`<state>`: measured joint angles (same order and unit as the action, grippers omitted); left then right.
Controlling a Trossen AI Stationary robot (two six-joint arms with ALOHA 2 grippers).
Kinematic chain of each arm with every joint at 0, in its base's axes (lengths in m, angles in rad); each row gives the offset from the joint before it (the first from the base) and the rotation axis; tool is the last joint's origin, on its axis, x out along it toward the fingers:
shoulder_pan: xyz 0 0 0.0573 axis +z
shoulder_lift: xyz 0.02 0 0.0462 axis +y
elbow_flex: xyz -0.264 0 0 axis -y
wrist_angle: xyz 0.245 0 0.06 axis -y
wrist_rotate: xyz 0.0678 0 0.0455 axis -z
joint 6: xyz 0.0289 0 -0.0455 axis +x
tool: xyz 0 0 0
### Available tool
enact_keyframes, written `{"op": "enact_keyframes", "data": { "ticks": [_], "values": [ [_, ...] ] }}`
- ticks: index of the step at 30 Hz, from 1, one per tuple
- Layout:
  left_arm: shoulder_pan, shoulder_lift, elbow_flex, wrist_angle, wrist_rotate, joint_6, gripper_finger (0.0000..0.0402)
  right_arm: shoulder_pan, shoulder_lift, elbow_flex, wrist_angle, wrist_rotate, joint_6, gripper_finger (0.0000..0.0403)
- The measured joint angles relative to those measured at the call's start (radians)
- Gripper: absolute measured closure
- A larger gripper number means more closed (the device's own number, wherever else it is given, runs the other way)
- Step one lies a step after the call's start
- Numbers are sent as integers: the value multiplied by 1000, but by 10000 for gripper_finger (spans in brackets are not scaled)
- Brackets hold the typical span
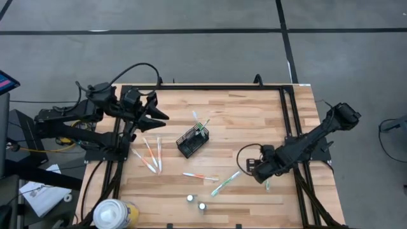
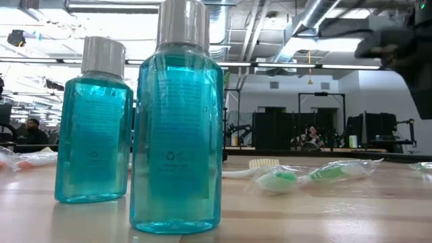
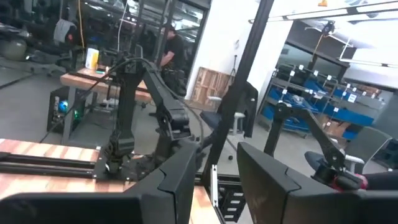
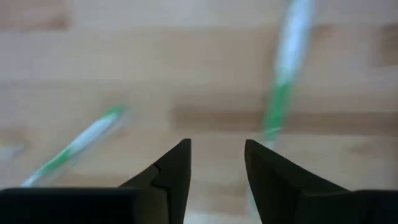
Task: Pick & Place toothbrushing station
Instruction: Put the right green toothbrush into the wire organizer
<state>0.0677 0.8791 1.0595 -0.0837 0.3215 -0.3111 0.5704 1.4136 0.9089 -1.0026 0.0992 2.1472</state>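
Observation:
The black wire-mesh holder (image 1: pixel 193 141) stands mid-table with a green-and-white toothbrush (image 1: pixel 202 123) sticking up out of it. Several toothbrushes (image 1: pixel 150 156) lie flat to its left, an orange one (image 1: pixel 200 177) and a green one (image 1: pixel 226 183) in front of it. My right gripper (image 1: pixel 258 172) points down near the table's right side, open (image 4: pixel 217 163) above bare wood, between two green toothbrushes (image 4: pixel 281 81) (image 4: pixel 78 146). My left gripper (image 1: pixel 154 109) hovers level at the far left, open (image 3: pixel 214 180), holding nothing.
Two small blue bottles (image 1: pixel 190 199) (image 1: pixel 202 207) stand at the near edge and fill the low view (image 2: pixel 175 128) (image 2: pixel 93 121). A white-and-yellow round container (image 1: pixel 114 214) sits at the near left corner. A wrapped green toothbrush (image 2: pixel 300 177) lies behind the bottles.

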Motion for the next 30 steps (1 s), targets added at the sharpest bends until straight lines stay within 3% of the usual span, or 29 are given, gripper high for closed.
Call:
{"op": "enact_keyframes", "data": {
  "ticks": [11,25,30],
  "values": [
    [0,-3,-6,-5,42,14,286,-31,27,0,-126,-47,48,232],
    [8,-3,-9,-14,50,15,286,-30,224,0,19,-95,71,283],
    [8,-3,-9,-14,50,-8,286,-30,272,0,14,-139,53,280]
  ]
}}
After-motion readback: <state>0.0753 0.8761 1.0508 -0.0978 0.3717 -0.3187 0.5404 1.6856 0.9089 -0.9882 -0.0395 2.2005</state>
